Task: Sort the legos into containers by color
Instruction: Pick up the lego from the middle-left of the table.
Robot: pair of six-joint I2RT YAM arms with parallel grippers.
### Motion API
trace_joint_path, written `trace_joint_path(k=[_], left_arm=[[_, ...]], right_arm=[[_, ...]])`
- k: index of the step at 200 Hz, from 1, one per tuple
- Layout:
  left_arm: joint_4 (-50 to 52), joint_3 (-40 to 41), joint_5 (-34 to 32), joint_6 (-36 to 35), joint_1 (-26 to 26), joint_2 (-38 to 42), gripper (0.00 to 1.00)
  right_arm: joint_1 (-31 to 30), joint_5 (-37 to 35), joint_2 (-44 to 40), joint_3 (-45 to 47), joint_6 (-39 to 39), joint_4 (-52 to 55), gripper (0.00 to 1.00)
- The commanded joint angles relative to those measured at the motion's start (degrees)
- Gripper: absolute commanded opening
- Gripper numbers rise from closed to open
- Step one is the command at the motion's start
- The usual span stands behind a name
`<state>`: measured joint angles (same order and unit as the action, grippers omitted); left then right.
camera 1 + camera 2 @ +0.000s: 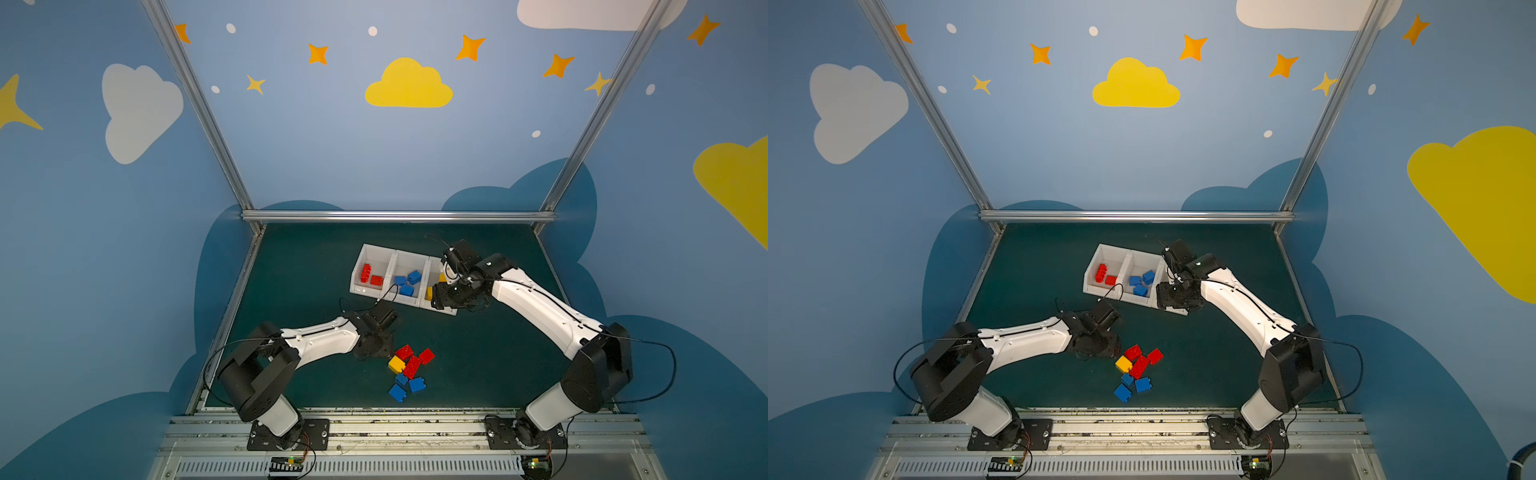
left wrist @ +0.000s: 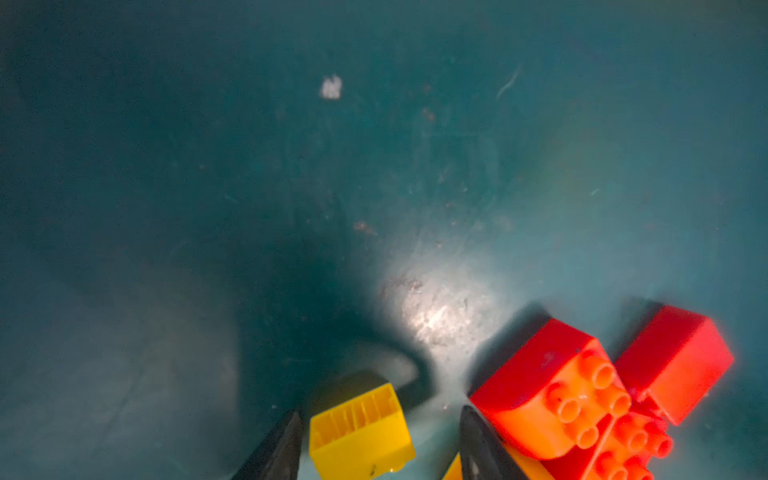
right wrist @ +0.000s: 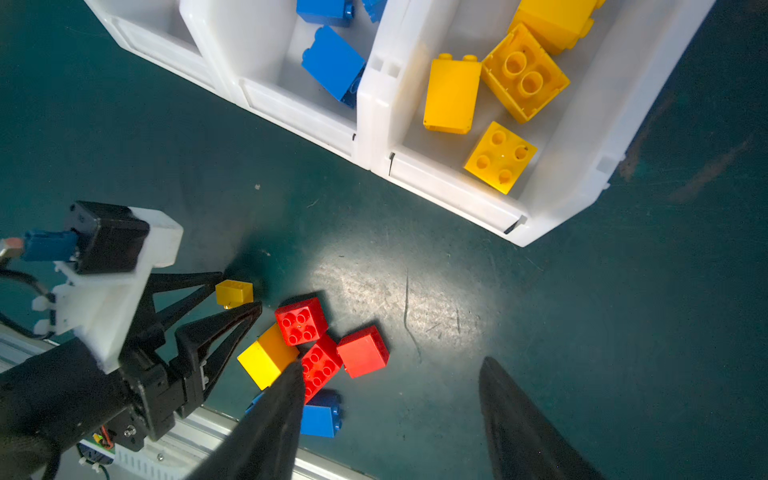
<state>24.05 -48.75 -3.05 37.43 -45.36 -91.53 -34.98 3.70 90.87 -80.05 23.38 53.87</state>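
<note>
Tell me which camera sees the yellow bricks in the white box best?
The right wrist view: four yellow bricks lie unhidden in the end compartment of the white box. In both top views the right arm covers most of them. The left wrist view misses the box.

I see 3 blue walls [image 1: 332, 158] painted with clouds [image 1: 409, 85] and stars [image 1: 318, 54], a metal frame [image 1: 395, 216], a green desk [image 1: 299, 257], lit patchily.

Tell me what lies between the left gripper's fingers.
A small yellow brick lies between the left gripper's fingers, with a visible gap on one side. The left wrist view shows this best.
</note>
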Motion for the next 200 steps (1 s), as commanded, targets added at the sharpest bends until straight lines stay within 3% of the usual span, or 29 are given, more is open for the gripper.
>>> trace_joint_path(k=[1, 84, 200], left_arm=[[4.2, -1.6, -2.0, -0.3, -0.5, -2.0, 0.58], [5.9, -0.8, -5.8, 0.8, -1.2, -2.1, 0.42], [4.4, 2.4, -9.4, 0.5, -0.8, 4.6, 0.38]], right_arm=[[-0.1, 0.1, -1.7, 1.0, 0.2, -0.2, 0.67], [1.1, -0.5, -2.3, 2.1, 0.7, -0.7, 0.67], [1.9, -0.3, -3.1, 3.0, 1.7, -1.0, 0.66]])
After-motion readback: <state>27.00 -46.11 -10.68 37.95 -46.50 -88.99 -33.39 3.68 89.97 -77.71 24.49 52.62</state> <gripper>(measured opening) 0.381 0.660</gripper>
